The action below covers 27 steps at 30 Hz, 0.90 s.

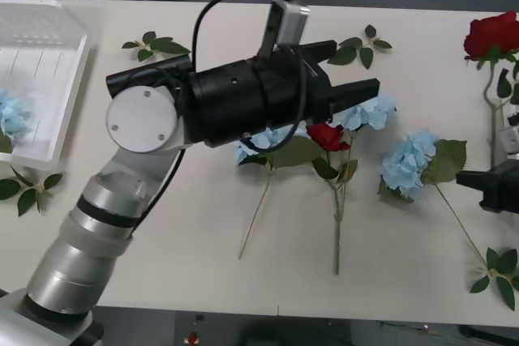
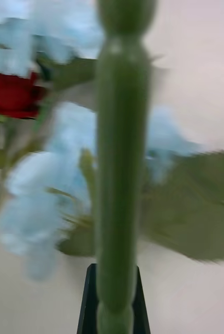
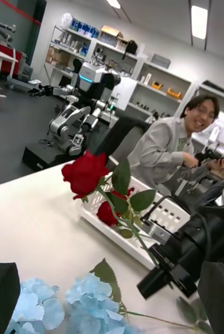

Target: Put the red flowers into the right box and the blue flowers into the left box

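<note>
The left gripper [image 1: 357, 96] hangs over the middle of the tabletop [image 1: 162, 232], pointing to the robot's right; its black fingers [image 3: 2, 292] are spread wide and hold nothing. Just below and beside it lie a blue flower [image 1: 369, 111] and a red rose [image 1: 328, 136], their stems running toward the robot, with a second blue cluster [image 1: 255, 142] partly hidden under the wrist. Another blue flower [image 1: 408, 164] lies apart, further to the right. The right gripper [image 1: 486, 186] is at the right edge of the tabletop and is closed on the green stem [image 2: 119, 172] of a rose [image 1: 492, 35], whose head stands raised near the far right corner; in the left wrist view this rose [image 3: 84, 172] is upright in front of the right box [image 3: 122, 229], which already holds two red roses [image 3: 107, 211]. The left box [image 1: 49, 79] sits at the far left and contains a blue flower [image 1: 11, 114]. Loose leaf sprigs [image 1: 158, 44] lie scattered on the tabletop.
</note>
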{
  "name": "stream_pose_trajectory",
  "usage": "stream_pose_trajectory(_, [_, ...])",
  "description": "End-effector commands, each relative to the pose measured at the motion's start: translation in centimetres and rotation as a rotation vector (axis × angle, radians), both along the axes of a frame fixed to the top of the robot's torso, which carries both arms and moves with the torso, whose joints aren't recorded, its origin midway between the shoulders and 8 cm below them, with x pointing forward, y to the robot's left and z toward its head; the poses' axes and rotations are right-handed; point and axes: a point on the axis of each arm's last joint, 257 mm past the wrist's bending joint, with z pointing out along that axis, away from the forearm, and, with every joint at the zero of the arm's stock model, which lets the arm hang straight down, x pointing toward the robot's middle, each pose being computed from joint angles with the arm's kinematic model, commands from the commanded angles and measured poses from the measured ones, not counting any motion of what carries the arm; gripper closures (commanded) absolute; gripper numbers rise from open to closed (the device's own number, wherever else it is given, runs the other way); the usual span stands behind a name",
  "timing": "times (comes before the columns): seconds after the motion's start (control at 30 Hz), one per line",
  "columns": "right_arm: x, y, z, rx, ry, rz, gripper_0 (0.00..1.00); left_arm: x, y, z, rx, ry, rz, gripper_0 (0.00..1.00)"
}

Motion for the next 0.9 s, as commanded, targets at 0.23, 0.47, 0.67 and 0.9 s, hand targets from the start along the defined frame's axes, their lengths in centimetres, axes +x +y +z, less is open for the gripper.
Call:
stream_pose_trajectory(0.23, [-0.8,-14.7,3.3,-0.118,0.125,-0.278,1.0,-0.8,8.8,-2.0,0.12,0.2,-0.088,0.0])
stream_pose_trajectory(0.47, [-2.6,-22.8,6.6,-0.186,0.187,-0.461,1.0,-0.6,12.3,-9.7,0.359,0.461,-0.01,0.0])
stream_pose_trajectory(0.67, [-4.0,-27.4,6.9,-0.238,0.229,-0.599,1.0,-0.8,13.3,-14.4,0.501,0.578,0.061,0.0])
stream_pose_trajectory(0.9, [-4.7,-30.7,6.6,-0.238,0.219,-0.701,1.0,-1.5,13.6,-19.6,0.617,0.714,0.153,0.0])
